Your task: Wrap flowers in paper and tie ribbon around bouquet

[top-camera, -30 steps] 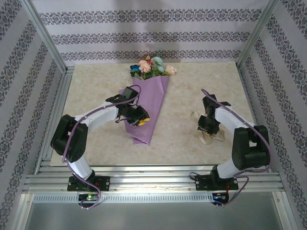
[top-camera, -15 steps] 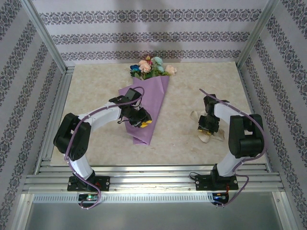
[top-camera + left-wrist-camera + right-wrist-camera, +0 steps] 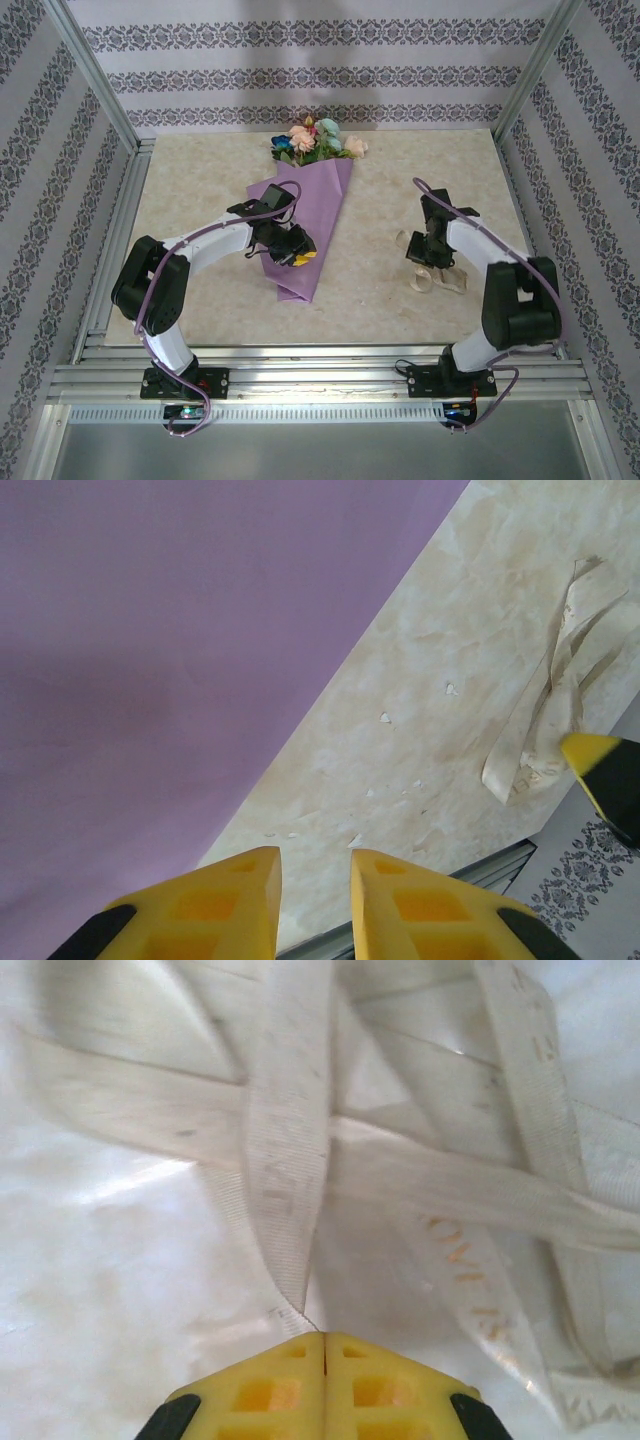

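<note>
One featherlight, floppy cream-beige woven ribbon (image 3: 290,1160) lies looped on the marbled counter (image 3: 380,300) right of the lilac paper-cone bouquet (image 3: 305,215), a strand apparently pinched by the right end effector (image 3: 323,1340), its fingers pressed together, best held near an end since it likely slips, while the left end effector (image 3: 315,865) hovers narrowly parted and empty at the cone's edge.

White arms (image 3: 212,243), purple cables (image 3: 285,183), yellow tool fingers (image 3: 405,910)

The white left arm (image 3: 200,245) bends inward at its elbow. The left yellow-fingered gripper (image 3: 315,860) holds its jaws slightly parted. The white right arm (image 3: 478,248) reaches forward, and the right yellow-fingered gripper (image 3: 325,1340) is closed, fingertips meeting.
</note>
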`<state>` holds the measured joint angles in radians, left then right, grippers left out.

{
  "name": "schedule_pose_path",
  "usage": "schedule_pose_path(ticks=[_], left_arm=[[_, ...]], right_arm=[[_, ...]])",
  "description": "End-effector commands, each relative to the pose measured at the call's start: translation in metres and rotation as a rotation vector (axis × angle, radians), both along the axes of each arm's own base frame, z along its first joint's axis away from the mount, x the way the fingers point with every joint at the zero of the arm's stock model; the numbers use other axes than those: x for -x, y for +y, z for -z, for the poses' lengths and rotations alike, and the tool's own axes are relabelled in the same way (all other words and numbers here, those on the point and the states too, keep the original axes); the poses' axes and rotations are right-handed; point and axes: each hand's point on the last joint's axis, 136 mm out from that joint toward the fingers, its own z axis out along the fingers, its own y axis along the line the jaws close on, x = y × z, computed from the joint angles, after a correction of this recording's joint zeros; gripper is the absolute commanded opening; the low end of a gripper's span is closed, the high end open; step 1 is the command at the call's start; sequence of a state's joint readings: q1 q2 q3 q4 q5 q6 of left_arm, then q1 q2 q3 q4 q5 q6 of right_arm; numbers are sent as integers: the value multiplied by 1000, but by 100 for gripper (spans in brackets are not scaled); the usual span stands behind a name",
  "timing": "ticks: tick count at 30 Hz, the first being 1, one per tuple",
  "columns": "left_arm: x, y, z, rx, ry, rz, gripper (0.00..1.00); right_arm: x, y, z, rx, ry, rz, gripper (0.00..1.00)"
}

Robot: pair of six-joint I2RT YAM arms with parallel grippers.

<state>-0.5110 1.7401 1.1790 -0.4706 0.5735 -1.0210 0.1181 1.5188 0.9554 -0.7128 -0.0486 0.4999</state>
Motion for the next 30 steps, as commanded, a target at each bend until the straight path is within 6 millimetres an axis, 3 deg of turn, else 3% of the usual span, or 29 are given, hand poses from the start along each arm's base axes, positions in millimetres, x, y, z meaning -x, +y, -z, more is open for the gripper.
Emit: schedule_pose_path(ticks=[1,4,6,8,10,14,17,21,24,25,26,27,30], left_arm=[[-4,-8,-8,20,-29,13,24],[-10,0,-12,2,-56,-17,25],[-18,13,-20,-19,-85,-57,26],[-30,34,-32,-50,-123,-120,27],[-37,64,-40,-114,-143,-196,29],[-40,143,-61,-287,-180,-398,33],[-32,203,-83,-408,-195,-568,36],[-16,265,-116,-529,-241,-766,41],[-16,278,-127,-527,-253,-809,43],[-18,277,-126,-514,-246,-802,44],[-20,273,-123,-493,-234,-789,45],[-22,267,-120,-461,-218,-772,46],[-22,245,-105,-357,-149,-739,48]], right_arm=[[-5,13,-36,-22,-93,24,0],[-14,44,-66,-103,-189,-21,0],[-23,80,-89,-178,-258,-100,0],[-31,130,-117,-282,-346,-204,0],[-36,175,-143,-374,-413,-282,0],[-43,268,-186,-542,-483,-417,0],[-44,336,-193,-625,-455,-514,0],[-34,408,-178,-688,-373,-612,0],[-24,445,-151,-716,-265,-659,0],[-22,449,-141,-709,-226,-660,6],[-20,450,-133,-694,-195,-659,23],[-19,446,-129,-674,-188,-657,34],[-20,422,-140,-635,-221,-650,46]])
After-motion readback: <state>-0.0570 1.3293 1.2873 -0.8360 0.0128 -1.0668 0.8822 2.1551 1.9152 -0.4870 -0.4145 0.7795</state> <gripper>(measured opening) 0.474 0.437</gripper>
